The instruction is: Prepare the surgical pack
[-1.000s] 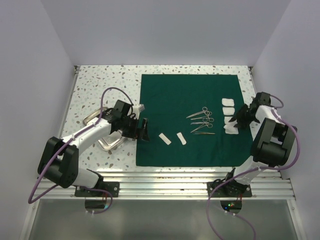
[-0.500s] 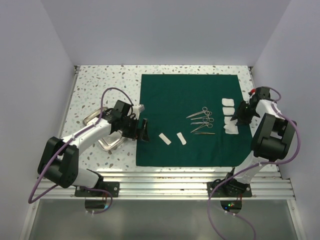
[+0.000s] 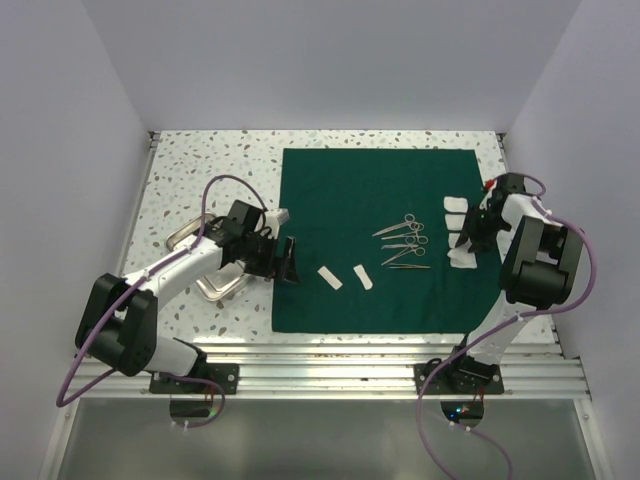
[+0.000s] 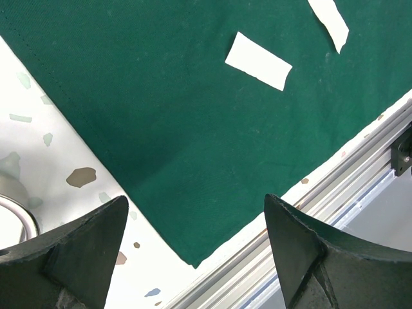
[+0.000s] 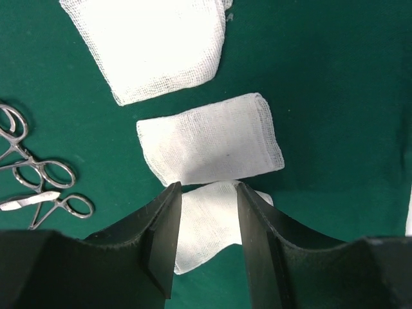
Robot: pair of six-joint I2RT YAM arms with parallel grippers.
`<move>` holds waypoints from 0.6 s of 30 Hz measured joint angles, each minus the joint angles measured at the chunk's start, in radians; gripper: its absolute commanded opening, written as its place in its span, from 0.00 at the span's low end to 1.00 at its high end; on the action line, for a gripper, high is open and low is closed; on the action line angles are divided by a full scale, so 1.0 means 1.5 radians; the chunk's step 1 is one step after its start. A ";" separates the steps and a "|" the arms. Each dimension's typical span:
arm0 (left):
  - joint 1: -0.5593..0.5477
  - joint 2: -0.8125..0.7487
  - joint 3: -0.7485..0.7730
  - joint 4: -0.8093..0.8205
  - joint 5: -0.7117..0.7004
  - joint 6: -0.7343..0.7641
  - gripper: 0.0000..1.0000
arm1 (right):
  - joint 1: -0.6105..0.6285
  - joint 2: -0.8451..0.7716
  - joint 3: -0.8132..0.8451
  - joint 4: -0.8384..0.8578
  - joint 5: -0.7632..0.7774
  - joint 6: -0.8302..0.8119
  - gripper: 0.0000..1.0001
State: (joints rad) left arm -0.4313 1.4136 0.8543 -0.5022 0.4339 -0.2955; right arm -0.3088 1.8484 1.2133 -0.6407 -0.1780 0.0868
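Note:
The dark green drape point(image 3: 375, 215) lies spread flat on the table. Steel scissor-like instruments point(image 3: 405, 240) lie on its middle, also in the right wrist view point(image 5: 38, 174). White gauze pads point(image 3: 455, 203) line its right edge. My right gripper point(image 3: 468, 235) is down on that row, its jaws part open over one gauze pad point(image 5: 209, 225); two more pads point(image 5: 209, 145) lie just beyond. My left gripper point(image 3: 285, 258) is open and empty over the drape's left edge point(image 4: 161, 96). The metal tray point(image 3: 205, 265) lies partly under the left arm.
Two white strips point(image 3: 330, 278) lie on the drape's near part, both in the left wrist view point(image 4: 257, 61). An aluminium rail point(image 3: 330, 350) runs along the table's near edge. White walls close the left, right and back sides.
My right gripper has come down slightly over the gauze row, its jaws still part open over one pad. The left arm has not moved.

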 measured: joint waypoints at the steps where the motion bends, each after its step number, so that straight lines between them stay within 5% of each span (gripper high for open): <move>1: 0.000 0.000 0.000 0.000 0.000 0.000 0.90 | 0.000 -0.001 0.000 -0.001 0.004 -0.001 0.44; 18: 0.000 -0.002 -0.002 0.000 0.001 0.000 0.90 | 0.001 -0.002 0.008 -0.017 0.023 -0.007 0.44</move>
State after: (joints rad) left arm -0.4313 1.4101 0.8520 -0.5018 0.4347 -0.2955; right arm -0.3077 1.8450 1.2247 -0.6659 -0.1432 0.0769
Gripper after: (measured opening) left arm 0.899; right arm 0.440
